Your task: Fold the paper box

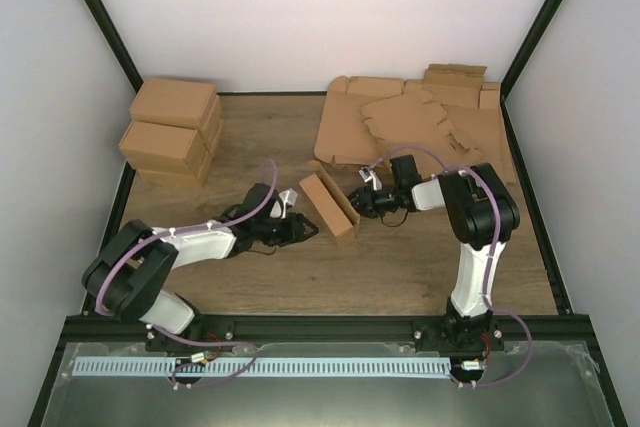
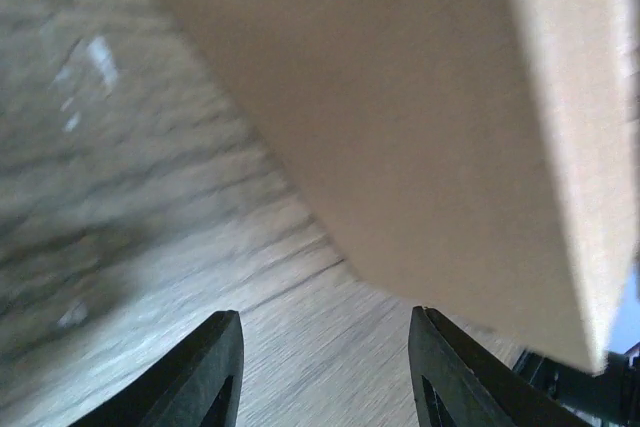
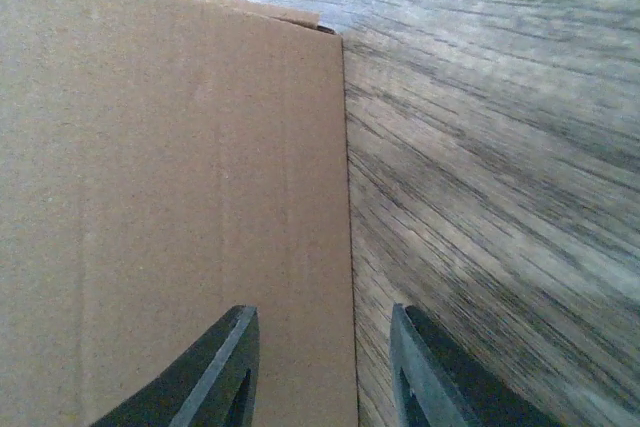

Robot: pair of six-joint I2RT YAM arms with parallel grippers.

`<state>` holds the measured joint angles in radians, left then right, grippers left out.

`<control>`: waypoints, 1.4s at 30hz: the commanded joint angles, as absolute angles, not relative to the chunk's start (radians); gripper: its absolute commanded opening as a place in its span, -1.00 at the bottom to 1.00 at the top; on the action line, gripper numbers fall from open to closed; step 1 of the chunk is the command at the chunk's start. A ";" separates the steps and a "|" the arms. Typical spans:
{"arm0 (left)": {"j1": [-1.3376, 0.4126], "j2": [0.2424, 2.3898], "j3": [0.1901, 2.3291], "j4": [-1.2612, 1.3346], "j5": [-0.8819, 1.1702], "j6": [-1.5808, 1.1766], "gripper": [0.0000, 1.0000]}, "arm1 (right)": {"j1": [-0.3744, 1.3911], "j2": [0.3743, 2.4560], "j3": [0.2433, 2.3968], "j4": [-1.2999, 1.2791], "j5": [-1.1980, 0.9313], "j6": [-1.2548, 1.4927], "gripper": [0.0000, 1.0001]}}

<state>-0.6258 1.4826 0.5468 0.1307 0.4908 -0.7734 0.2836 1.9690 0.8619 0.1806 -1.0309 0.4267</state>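
Left fingers (image 2: 205,377) and right fingers (image 3: 215,377) stand apart, gripping nothing, flanking the half-folded paper box (image 1: 330,204) (a panel edge lies between the right pair). Folding seems midway; the next move calls for pinching a wall.

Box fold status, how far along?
Done so far: the box sits apart from the flat blanks, only partly folded into a shallow carton shape and standing on edge mid-table. In hand: left gripper and right gripper flank it, both open, neither clamping. Left: final closure. Whether the lid tabs are tucked can't be seen. After that, probably a move to the finished stack.
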 commanded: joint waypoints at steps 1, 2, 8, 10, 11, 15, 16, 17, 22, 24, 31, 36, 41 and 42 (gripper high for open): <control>-0.653 1.486 0.611 0.256 0.434 -0.752 -0.03 | 0.284 1.911 0.901 0.108 -0.970 0.381 -0.21; -0.653 1.490 0.616 0.251 0.433 -0.750 -0.02 | 0.283 1.903 0.904 0.101 -0.964 0.378 -0.21; -0.664 1.567 0.668 0.236 0.459 -0.731 -0.04 | 0.320 1.895 0.965 0.019 -0.896 0.347 -0.20; -0.675 1.585 0.683 0.230 0.455 -0.728 -0.04 | 0.341 1.897 0.978 -0.009 -0.860 0.340 -0.20; -0.678 1.589 0.687 0.227 0.450 -0.728 -0.04 | 0.348 1.896 0.982 -0.020 -0.844 0.336 -0.19; -0.696 1.603 0.707 0.209 0.436 -0.727 -0.04 | 0.382 1.887 0.988 -0.051 -0.791 0.318 -0.19; -0.701 1.604 0.710 0.201 0.435 -0.727 -0.04 | 0.392 1.885 0.990 -0.060 -0.784 0.313 -0.19; -0.710 1.602 0.713 0.192 0.430 -0.727 -0.04 | 0.402 1.883 0.992 -0.067 -0.779 0.307 -0.19; -0.749 1.540 0.712 0.097 0.370 -0.723 -0.01 | 0.442 1.860 0.987 -0.107 -0.743 0.262 -0.15; -0.755 1.512 0.698 0.059 0.361 -0.726 0.01 | 0.452 1.847 0.977 -0.125 -0.735 0.241 -0.13; -0.768 1.412 0.625 0.018 0.350 -0.756 0.03 | 0.486 1.815 0.947 -0.160 -0.753 0.196 -0.10; -0.768 1.428 0.599 0.033 0.322 -0.752 0.03 | 0.485 1.807 0.942 -0.154 -0.686 0.222 -0.10; -0.777 1.430 0.577 0.044 0.296 -0.749 0.04 | 0.485 1.795 0.948 -0.158 -0.618 0.247 -0.10; -0.777 1.424 0.573 0.042 0.291 -0.749 0.04 | 0.484 1.789 0.948 -0.161 -0.602 0.248 -0.09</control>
<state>-0.7681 1.4288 0.5926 0.0174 0.3302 -0.7544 0.4747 1.8351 0.9401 -0.1486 -0.6746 0.2325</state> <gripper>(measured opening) 0.518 0.452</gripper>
